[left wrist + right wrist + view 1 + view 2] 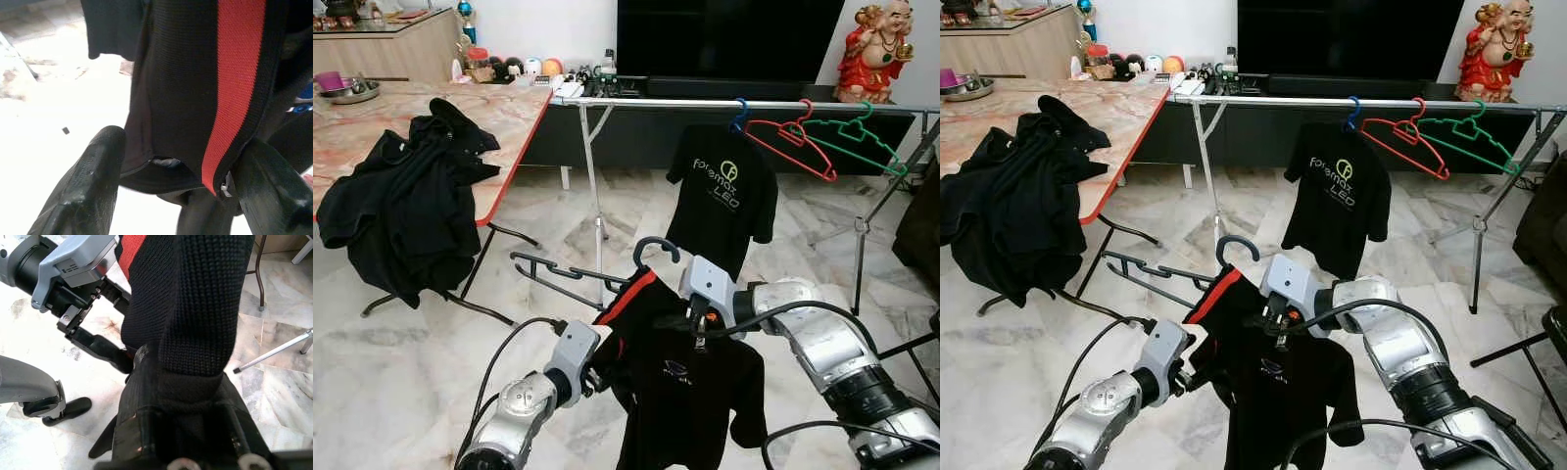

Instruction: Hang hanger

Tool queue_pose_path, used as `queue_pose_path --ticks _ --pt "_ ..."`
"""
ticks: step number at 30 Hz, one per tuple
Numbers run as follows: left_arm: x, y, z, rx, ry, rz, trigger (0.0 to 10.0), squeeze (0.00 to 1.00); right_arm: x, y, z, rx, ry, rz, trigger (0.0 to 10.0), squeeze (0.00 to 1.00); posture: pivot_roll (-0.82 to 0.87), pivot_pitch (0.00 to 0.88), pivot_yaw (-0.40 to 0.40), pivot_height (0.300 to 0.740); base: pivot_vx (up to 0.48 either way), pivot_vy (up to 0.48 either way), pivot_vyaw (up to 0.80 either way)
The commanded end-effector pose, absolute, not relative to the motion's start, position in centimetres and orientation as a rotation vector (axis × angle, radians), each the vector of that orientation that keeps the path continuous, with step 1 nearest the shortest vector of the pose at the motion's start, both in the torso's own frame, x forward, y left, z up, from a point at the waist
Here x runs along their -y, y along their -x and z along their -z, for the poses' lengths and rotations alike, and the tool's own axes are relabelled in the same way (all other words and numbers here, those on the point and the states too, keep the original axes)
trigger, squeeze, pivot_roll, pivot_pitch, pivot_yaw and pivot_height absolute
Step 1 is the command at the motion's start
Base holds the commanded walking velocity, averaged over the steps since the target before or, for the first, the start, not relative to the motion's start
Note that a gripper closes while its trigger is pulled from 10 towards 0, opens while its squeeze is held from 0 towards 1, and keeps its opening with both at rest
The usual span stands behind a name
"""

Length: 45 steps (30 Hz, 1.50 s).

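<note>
A black shirt with a red stripe (675, 392) hangs on a dark hanger whose hook (656, 245) rises above my right gripper (697, 328). That gripper is shut on the shirt's collar fabric. My left gripper (181, 196) is open at the shirt's left shoulder, and the red-striped edge lies between its fingers. Beyond stands the silver clothes rail (705, 102). It carries a black printed T-shirt (724, 196) on a blue hanger, a red hanger (793, 142) and a green hanger (857, 137).
A marble-topped table (499, 117) with a red edge stands at the left, with black clothes (406, 206) piled on it. The bare arm of the shirt's dark hanger sticks out below the table edge. The rack's legs (595, 196), a dark TV console and a red statue (871, 49) stand behind.
</note>
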<state>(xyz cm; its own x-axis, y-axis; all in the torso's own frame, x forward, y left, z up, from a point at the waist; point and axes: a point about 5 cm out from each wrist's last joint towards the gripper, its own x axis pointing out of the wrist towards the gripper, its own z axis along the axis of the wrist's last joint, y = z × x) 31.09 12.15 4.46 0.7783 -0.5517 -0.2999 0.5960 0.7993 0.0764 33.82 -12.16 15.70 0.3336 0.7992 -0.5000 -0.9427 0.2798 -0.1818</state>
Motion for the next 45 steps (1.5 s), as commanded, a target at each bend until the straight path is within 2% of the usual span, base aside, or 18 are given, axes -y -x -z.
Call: queue_pose_path --ticks 1,17,36,45 --pt "-12.19 -31.3 -4.55 -0.272 -0.181 0.613 0.0 0.0 11.93 -33.98 -16.68 -0.292 0.515 -1.206 0.0 0.0 0.02 0.052 -0.046 0.74 0.0 0.0 0.0" --pt "-11.61 -31.16 -3.77 -0.332 -0.225 0.629 0.0 0.0 11.39 -33.73 -17.19 -0.266 0.516 -1.238 0.0 0.0 0.01 0.051 -0.045 0.74 0.0 0.0 0.0" --pt "-11.91 -31.52 -3.9 -0.321 -0.238 0.581 0.0 0.0 11.28 -33.46 -17.09 -0.263 0.514 -1.249 0.0 0.0 0.02 0.051 -0.044 0.74 0.0 0.0 0.0" --pt "-12.15 -31.52 -3.85 -0.32 -0.24 0.565 0.0 0.0 11.95 -33.51 -16.48 -0.288 0.518 -1.22 0.0 0.0 0.02 0.053 -0.044 0.74 0.0 0.0 0.0"
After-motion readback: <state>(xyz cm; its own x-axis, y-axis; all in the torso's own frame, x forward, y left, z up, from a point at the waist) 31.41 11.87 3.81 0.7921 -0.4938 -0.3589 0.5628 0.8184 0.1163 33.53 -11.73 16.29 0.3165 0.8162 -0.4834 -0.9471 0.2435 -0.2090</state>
